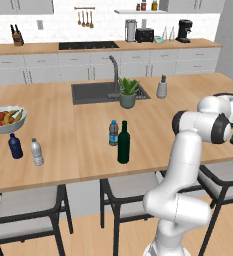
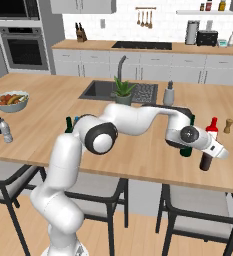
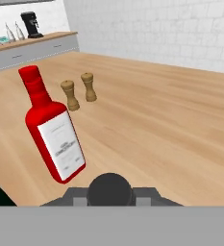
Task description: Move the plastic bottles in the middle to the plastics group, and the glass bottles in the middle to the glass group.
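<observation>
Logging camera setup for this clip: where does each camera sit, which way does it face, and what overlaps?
Left base view: behind the arm's left, facing the island counter; white arm at lower right.
Right base view: behind its right, same counter; arm from lower left, gripper shut on the brown bottle.
Hand view: on the hand, looking along the gripper at the red bottle and two wooden mills; the held bottle's cap at bottom.
Both base views share the sink, plant and fruit bowl.
</observation>
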Available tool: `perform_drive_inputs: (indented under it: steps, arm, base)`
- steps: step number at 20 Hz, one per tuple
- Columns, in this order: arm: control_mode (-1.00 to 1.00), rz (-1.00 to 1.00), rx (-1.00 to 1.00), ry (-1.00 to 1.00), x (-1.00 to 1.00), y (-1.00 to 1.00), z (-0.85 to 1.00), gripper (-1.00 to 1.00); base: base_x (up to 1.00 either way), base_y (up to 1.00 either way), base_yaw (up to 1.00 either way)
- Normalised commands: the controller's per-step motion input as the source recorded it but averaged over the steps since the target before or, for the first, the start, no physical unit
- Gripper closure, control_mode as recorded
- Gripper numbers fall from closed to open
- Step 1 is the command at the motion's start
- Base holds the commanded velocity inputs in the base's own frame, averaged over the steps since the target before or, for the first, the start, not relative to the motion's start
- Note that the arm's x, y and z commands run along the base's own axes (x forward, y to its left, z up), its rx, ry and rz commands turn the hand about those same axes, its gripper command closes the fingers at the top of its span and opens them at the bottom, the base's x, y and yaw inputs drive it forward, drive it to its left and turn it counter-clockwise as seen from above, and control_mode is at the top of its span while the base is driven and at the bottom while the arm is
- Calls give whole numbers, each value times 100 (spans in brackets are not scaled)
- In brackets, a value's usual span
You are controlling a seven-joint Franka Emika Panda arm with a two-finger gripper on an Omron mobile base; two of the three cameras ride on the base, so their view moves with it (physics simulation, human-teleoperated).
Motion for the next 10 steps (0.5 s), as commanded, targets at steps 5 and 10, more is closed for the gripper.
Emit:
perform_drive_inputs:
  steps: [5,10]
  arm:
    - [-100,0,-1,1,0,0,-20,100]
    - [-100,0,0,0,0,0,-11,100]
  base:
    - [0,0,0]
    - [0,0,0]
